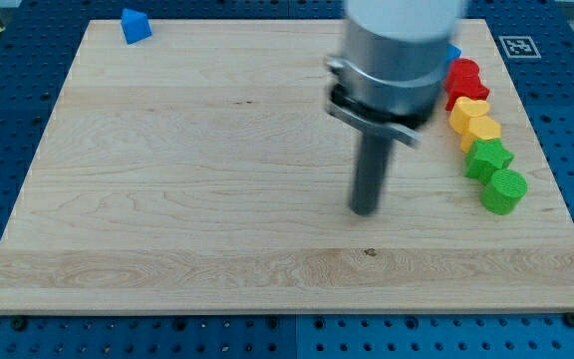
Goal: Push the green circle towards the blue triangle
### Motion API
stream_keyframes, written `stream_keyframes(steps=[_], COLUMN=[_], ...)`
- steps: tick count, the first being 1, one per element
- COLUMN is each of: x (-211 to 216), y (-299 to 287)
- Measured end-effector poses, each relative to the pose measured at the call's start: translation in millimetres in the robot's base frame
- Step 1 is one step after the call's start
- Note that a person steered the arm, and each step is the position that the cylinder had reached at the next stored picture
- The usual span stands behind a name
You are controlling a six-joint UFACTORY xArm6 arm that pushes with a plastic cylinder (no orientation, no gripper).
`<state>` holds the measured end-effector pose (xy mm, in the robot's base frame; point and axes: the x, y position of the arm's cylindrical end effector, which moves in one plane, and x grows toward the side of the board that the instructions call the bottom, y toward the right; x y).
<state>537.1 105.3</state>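
In the 1 camera view, the wooden board [167,199] is lying on a blue perforated table [8,100], and my tip [365,210] is resting on bare wood near the board's middle, a little towards the view's right. I am carrying no jaws, only a plain rod, so nothing is being clamped and the tip is touching no block.

The green circle [505,189] is sitting near the board's right edge, at the lower end of a column of blocks. Just above it, touching or nearly so, a second green block [488,158] is sitting, its shape hard to make out. Above that, 2 yellow blocks [473,119] and 2 red blocks [463,78] are continuing the column, with a sliver of another blue block [453,52] showing behind my arm's housing.

The blue triangle [136,25] is standing well apart, at the view's top left corner of the board.

My tip is sitting left of the circle, on the triangle's side, so pushing from here would be driving the circle away from its goal. I judge the tip should be going round to the circle's lower right, then pushing up and left without nudging the neighbouring green block
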Motion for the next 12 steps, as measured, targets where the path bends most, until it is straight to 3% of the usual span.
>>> stream_keyframes(steps=[1, 2, 3, 6, 12], x=[42.1, 47.4, 25.7, -4.0, -50.4], y=[76.5, 140.2, 158.1, 157.6, 49.7])
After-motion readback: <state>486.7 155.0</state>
